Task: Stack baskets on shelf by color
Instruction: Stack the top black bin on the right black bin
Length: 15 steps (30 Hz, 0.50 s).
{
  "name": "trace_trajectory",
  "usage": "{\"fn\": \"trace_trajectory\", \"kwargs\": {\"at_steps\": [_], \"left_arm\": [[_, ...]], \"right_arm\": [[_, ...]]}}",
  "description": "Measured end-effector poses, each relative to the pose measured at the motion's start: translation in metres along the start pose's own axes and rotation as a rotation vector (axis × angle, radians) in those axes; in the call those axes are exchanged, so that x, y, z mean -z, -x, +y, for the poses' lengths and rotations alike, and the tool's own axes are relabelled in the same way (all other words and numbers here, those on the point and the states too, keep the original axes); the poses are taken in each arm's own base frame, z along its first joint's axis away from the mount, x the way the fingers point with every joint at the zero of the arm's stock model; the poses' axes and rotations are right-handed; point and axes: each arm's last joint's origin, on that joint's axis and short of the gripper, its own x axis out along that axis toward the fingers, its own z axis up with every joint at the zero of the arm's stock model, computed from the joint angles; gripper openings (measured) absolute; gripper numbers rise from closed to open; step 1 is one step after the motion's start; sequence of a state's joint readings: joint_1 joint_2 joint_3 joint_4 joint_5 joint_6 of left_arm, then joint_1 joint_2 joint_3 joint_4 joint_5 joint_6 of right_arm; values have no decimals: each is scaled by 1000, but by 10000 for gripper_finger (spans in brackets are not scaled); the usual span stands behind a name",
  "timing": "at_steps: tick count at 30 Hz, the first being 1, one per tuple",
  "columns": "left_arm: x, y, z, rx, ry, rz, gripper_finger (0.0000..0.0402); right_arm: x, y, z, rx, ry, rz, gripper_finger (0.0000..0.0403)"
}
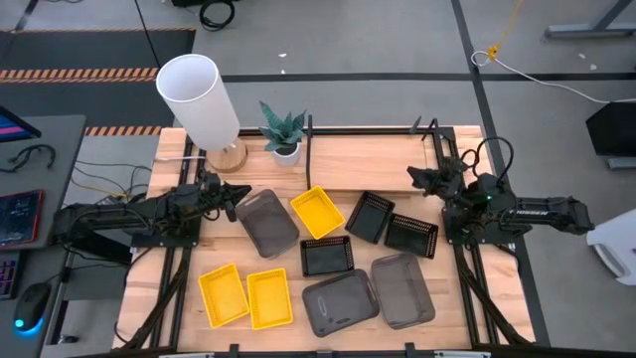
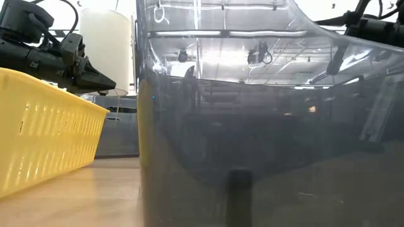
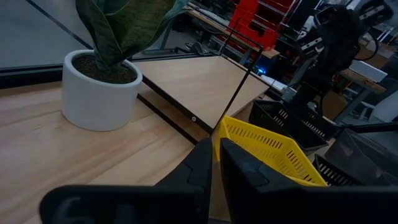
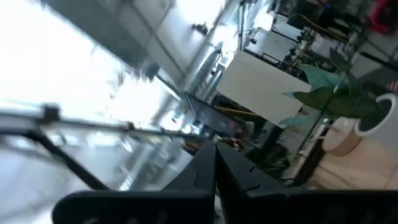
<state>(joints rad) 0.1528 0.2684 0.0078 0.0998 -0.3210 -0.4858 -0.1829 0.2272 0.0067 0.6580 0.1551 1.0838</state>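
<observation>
I count nine baskets on the bench, none on the shelf (image 1: pixel 368 161) — its light board is bare. Three yellow baskets (image 1: pixel 318 212), two side by side at front left; three black perforated ones (image 1: pixel 370 217) mid-bench; three grey translucent trays (image 1: pixel 340 301) — all upright, unstacked.

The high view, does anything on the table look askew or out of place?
Yes. The shallow plastic baskets lie scattered at mixed angles: one bright yellow basket sits apart from the other two, and one dark grey translucent basket apart from its pair. The raised light-wood shelf holds none.
</observation>
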Motion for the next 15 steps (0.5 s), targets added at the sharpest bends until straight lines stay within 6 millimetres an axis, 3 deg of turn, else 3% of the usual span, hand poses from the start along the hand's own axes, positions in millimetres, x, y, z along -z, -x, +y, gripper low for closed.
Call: {"fn": "trace_trajectory", "kwargs": {"at_steps": [9,15], "left_arm": [[0,0,0,0,0,-1,31],[0,0,0,0,0,-1,38]], "right_arm": [[3,-1,-1,-18,-3,93,13],[5,-14,8,55,11,208,13]]}}
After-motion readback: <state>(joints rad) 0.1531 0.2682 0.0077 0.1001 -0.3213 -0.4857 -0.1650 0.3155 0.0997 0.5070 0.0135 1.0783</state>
